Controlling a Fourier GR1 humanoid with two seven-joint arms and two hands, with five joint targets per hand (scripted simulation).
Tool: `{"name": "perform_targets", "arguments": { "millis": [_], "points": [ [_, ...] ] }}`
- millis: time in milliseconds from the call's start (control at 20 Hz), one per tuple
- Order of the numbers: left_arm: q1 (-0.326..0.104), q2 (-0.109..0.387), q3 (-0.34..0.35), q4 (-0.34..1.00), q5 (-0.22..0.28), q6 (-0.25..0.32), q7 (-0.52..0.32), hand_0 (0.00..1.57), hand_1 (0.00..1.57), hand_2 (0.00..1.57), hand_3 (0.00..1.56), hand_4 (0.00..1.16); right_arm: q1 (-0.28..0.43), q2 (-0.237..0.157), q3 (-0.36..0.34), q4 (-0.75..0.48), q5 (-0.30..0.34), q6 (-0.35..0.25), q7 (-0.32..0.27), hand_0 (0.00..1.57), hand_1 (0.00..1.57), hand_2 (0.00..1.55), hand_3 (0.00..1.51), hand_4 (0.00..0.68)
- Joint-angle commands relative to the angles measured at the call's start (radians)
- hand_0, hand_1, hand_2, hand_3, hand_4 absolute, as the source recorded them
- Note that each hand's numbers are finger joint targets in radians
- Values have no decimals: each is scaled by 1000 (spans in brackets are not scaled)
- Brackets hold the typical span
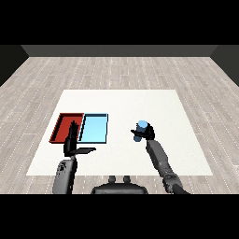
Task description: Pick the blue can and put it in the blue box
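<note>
The blue can (140, 126) is in my right hand (146, 132), whose fingers curl round it, right of the table's middle. Whether the can rests on the table or is lifted I cannot tell. The light blue tray (94, 129) lies to the left of the can, with the red tray (65, 127) beside it on its left. My left hand (72, 142) stands upright over the front edges of the two trays, fingers straight and thumb stretched to the right, holding nothing.
The white table (163, 107) stretches wide around the trays, with bare surface between the blue tray and the can. A grey plank floor surrounds the table.
</note>
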Motion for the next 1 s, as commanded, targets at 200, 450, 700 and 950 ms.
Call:
{"name": "perform_targets", "arguments": {
  "millis": [200,450,700,950],
  "points": [
    [16,-4,-14,19,-18,-6,-40,0,0,0,0,0,58,-3,70,-156,-14,-33,44,1462,1462,1462,1311,453],
    [-76,-31,-36,33,-48,49,45,0,0,0,0,0,17,9,97,-109,64,-94,-68,1451,1451,1470,1345,486],
    [-18,-7,-49,-24,-32,-2,60,0,0,0,0,0,52,-5,134,-292,74,-68,25,1452,1452,1475,1352,516],
    [-7,-40,-126,17,-13,-17,23,0,0,0,0,0,27,15,218,-359,50,-137,43,1451,1451,1472,1377,532]
  ]
}}
